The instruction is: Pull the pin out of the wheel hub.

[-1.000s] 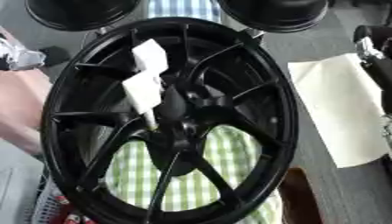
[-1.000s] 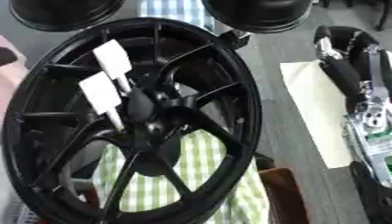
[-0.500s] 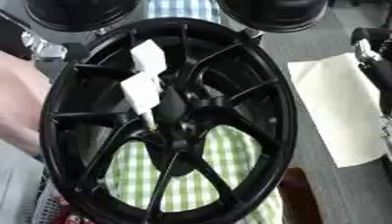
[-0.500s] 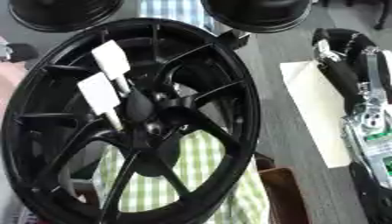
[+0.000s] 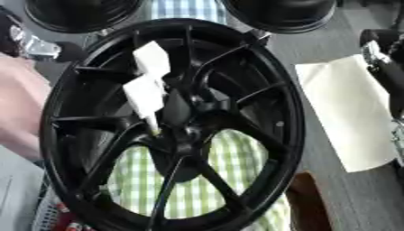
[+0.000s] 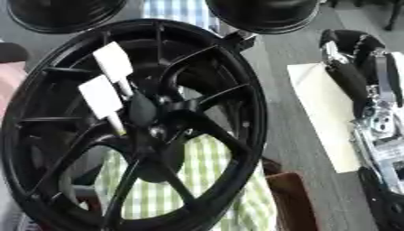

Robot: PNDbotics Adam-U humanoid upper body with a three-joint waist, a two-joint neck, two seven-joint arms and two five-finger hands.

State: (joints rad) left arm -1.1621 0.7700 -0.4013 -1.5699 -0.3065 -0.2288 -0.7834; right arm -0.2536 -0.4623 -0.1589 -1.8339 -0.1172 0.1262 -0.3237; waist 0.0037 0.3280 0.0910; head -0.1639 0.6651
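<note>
The robot's right hand [image 6: 359, 85], black with silver joints, is seen along the right edge of the right eye view, well to the right of the large glossy black spoked wheel hub [image 5: 177, 122]. It rests over the right side of a cream sheet of paper [image 5: 347, 117] lying on the grey floor [image 5: 331, 49]; whether its fingers are spread or curled cannot be told. The left hand [image 5: 24, 38] shows only as a dark and silver shape at the upper left edge of the left eye view, just outside the hub's rim, and its fingers cannot be made out either.

The hub lies face up and fills most of both views. 2 white flat-headed pins are seen left of the hub's centre: the lower white pin [image 5: 146, 99] has its thin tip reaching down beside the centre boss, and the upper white pin [image 5: 152, 61] sits just above it, between the spokes. A green and white checked cloth [image 5: 213, 180] is seen through the lower spokes. 2 more round black wheels [image 5: 280, 13] lie beyond the hub's top.
</note>
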